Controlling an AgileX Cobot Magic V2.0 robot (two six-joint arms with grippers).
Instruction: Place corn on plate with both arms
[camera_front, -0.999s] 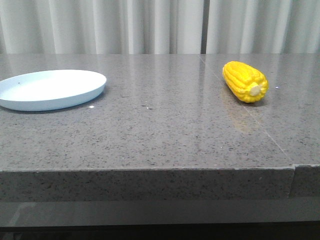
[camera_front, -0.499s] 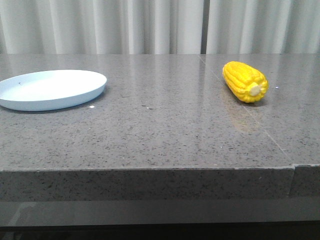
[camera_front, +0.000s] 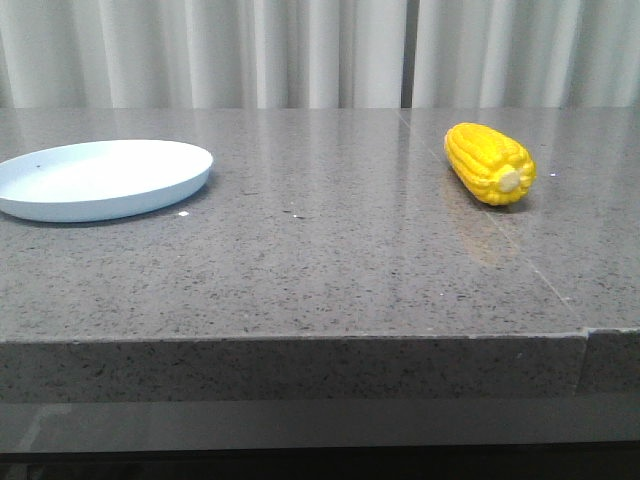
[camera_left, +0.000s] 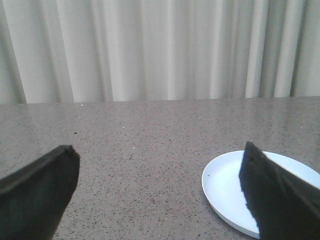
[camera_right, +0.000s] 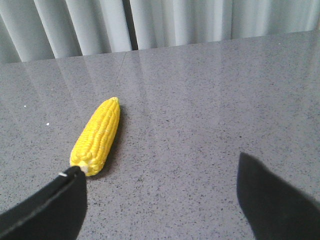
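Nothing had shifted over the last second. The glossy yellow tapered corn cob (camera_front: 490, 163) lay on the grey speckled stone desk (camera_front: 320, 270), well apart from the round pale blue plate (camera_front: 100, 178). Left end effector (camera_left: 160, 195) and right end effector (camera_right: 165, 200) both gaped empty; the pickup looked unstarted.

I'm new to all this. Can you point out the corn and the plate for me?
corn (camera_front: 488, 162), front view, middle of the kernelled side.
plate (camera_front: 100, 176), front view, bare centre of the dish.

left gripper (camera_left: 159, 192) fingers spread wide; right gripper (camera_right: 160, 197) fingers likewise
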